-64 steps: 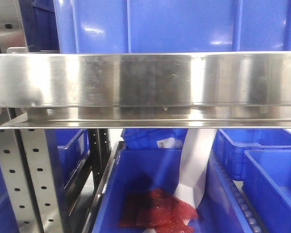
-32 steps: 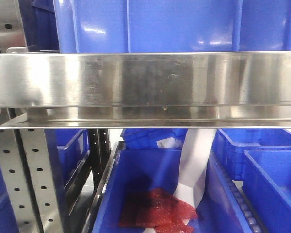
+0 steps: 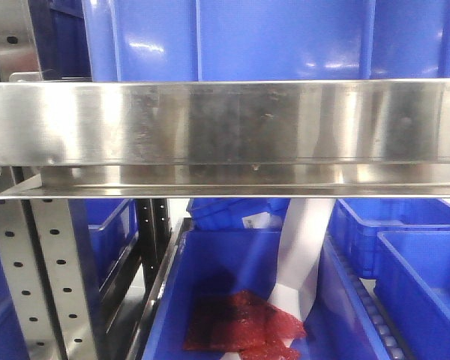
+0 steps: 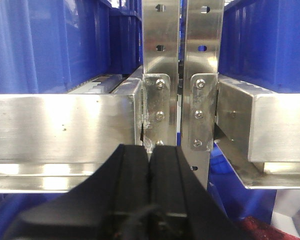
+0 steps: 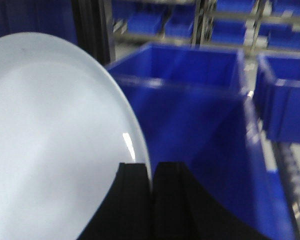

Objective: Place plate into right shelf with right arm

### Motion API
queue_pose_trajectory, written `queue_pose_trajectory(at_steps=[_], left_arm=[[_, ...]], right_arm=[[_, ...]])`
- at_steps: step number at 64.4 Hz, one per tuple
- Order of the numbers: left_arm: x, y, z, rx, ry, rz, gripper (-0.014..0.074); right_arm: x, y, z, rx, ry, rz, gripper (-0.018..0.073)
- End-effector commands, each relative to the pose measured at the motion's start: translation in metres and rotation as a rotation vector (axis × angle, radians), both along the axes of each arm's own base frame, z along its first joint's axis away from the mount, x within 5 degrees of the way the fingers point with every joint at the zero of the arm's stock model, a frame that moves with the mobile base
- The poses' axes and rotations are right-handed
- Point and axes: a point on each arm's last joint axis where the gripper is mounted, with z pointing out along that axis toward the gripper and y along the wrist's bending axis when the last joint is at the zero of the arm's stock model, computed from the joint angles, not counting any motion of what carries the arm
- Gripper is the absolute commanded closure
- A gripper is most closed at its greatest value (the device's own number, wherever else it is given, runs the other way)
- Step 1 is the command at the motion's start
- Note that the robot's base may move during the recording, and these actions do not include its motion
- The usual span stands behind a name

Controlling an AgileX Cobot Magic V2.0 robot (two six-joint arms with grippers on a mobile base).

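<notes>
The white plate (image 5: 55, 140) fills the left of the right wrist view, standing on edge. My right gripper (image 5: 151, 167) is shut on its rim, one finger on each face. The plate hangs over a large blue bin (image 5: 200, 125). The right shelf (image 3: 225, 124) shows in the front view as a broad steel lip across the frame, with blue bins above and below it. My left gripper (image 4: 149, 150) is shut with nothing between its fingers. It sits close in front of the rack's perforated uprights (image 4: 180, 60).
Below the lip, a blue bin (image 3: 210, 285) holds a red packet (image 3: 244, 330) and a white upright strip (image 3: 304, 247); I cannot tell what the strip is. More blue bins (image 3: 420, 262) stand at the right. A perforated steel post (image 3: 56, 285) is at the left.
The dark reflection on the steel lip has shifted slightly. The white strip's top edge has stayed where it was. Nothing else has moved.
</notes>
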Motion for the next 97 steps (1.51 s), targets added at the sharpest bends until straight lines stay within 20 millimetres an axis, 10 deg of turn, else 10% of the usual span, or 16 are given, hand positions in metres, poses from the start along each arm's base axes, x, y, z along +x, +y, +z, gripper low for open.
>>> queue_pose_trajectory(at_steps=[1,19,35,54,72,97], left_arm=[[-0.001,0.001,0.006,-0.010,-0.085,0.010,0.0643],[-0.001,0.001,0.006,-0.010,-0.085,0.010,0.0643],[-0.001,0.001,0.006,-0.010,-0.085,0.010,0.0643],[-0.001,0.001,0.006,-0.010,-0.085,0.010,0.0643],[-0.001,0.001,0.006,-0.010,-0.085,0.010,0.0643],[-0.001,0.001,0.006,-0.010,-0.085,0.010,0.0643]], right_arm=[[0.002,0.005,0.021,0.044,-0.132,0.023,0.0505],[0.013,0.009,0.007,0.027,-0.081,0.023,0.0464],[0.009,0.007,0.008,0.018,-0.056,0.017,-0.0092],[-0.020,-0.003,0.036,0.044,-0.128,0.015,0.0008],[-0.092,-0.030,0.073,0.075,-0.208,0.002,0.0513],[-0.206,-0.072,-0.019,0.029,-0.188,-0.009,0.0505]])
